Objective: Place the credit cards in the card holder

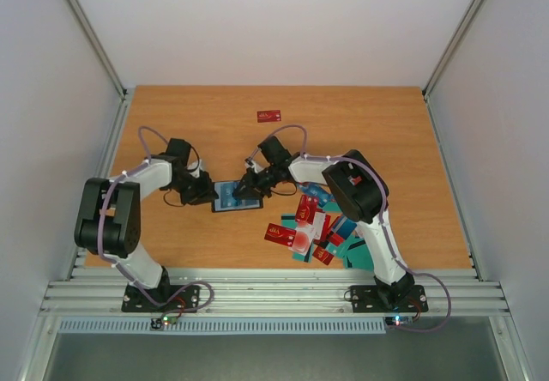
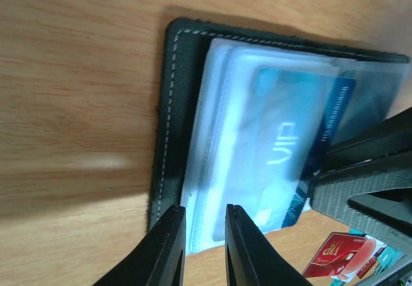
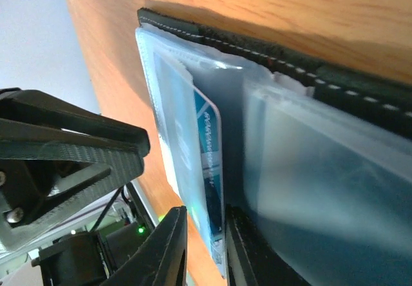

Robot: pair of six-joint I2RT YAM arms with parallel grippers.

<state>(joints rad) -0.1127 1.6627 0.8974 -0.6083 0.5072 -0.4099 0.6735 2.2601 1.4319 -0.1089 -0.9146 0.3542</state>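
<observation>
The black card holder (image 1: 237, 203) lies open at the table's middle, its clear sleeves fanned up. A blue VIP card (image 2: 290, 144) sits mostly inside one sleeve, its end sticking out by my right gripper. My left gripper (image 1: 208, 194) is at the holder's left edge, its jaws (image 2: 205, 210) a little apart over a sleeve's edge. My right gripper (image 1: 247, 190) is at the holder's right side, its jaws (image 3: 206, 210) a little apart with the blue card (image 3: 207, 151) and its sleeve between them. The holder's stitched leather shows in both wrist views (image 2: 170, 105) (image 3: 257, 54).
A pile of red, teal and white cards (image 1: 313, 226) lies right of the holder, under my right arm. One red card (image 1: 269, 116) lies alone towards the table's far side. A red VIP card (image 2: 335, 254) shows at the left wrist view's lower right.
</observation>
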